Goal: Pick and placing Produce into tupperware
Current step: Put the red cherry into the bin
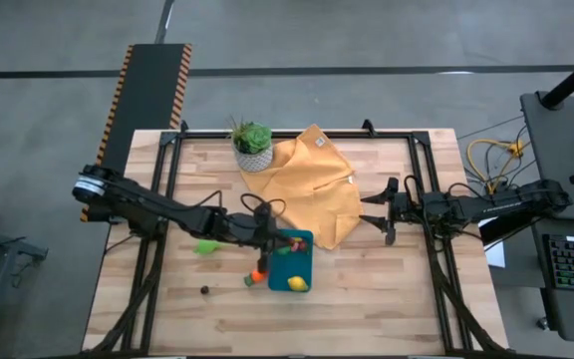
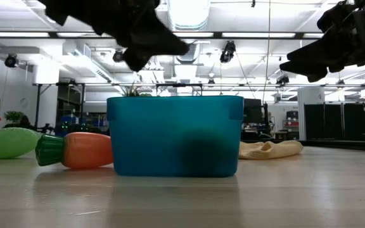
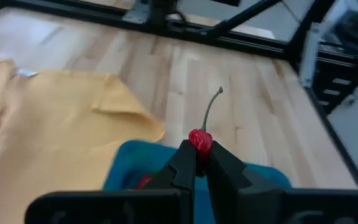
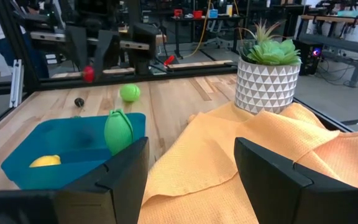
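The teal tupperware [image 1: 293,261] stands on the table's near middle, with a yellow lemon [image 1: 297,283] and a green piece [image 4: 118,130] inside. My left gripper [image 3: 201,152] hangs over its far left corner, shut on a small red fruit [image 3: 200,139] with a thin stem [image 3: 212,107]. An orange carrot [image 2: 86,150] lies on its side against the tupperware's left wall. A lime-green piece [image 1: 207,246] and a small dark ball [image 1: 205,290] lie on the table farther left. My right gripper [image 1: 381,213] waits open above the table's right half. My left gripper pinches the red fruit's body [image 3: 199,144] between its two fingertips. The fingers come from the table's left, slanting a little downward. The stem sticks out beyond the fingertips. The fruit is lifted clear, above the tupperware [image 3: 129,168].
A mustard-yellow cloth [image 1: 312,184] lies spread behind and to the right of the tupperware, with a potted plant [image 1: 252,145] in a white pot at its far left. Bare wood shows at the table's near edge and right of the tupperware.
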{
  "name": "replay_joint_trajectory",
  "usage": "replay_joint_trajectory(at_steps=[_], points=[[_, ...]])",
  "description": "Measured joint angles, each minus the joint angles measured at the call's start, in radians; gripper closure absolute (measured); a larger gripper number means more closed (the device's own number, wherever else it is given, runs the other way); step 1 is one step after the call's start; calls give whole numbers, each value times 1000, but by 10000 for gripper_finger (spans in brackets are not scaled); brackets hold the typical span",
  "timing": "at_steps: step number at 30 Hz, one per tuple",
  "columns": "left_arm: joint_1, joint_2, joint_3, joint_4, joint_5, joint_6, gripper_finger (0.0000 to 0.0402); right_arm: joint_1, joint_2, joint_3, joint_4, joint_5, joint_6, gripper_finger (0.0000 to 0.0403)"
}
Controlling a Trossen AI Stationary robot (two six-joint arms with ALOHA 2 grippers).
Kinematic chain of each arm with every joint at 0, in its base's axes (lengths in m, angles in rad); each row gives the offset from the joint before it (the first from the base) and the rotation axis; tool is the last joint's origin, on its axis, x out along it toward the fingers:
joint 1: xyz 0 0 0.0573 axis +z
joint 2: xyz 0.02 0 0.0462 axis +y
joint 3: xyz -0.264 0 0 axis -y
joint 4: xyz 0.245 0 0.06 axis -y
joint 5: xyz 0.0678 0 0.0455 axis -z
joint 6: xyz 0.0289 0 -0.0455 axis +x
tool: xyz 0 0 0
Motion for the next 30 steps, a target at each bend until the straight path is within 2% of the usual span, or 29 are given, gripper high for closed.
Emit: replay_joint_trajectory(at_steps=[8, 15, 21, 26, 30], points=[[0, 84, 89, -11, 71, 19, 398, 0, 0, 0, 0, 0, 0, 175], [0, 106, 94, -87, 70, -18, 398, 0, 0, 0, 0, 0, 0, 175], [3, 128, 94, -87, 69, -26, 398, 0, 0, 0, 0, 0, 0, 175], [4, 164, 94, -102, 136, -44, 398, 0, 0, 0, 0, 0, 0, 175], [4, 194, 93, -141, 145, -80, 398, 0, 0, 0, 0, 0, 0, 175]])
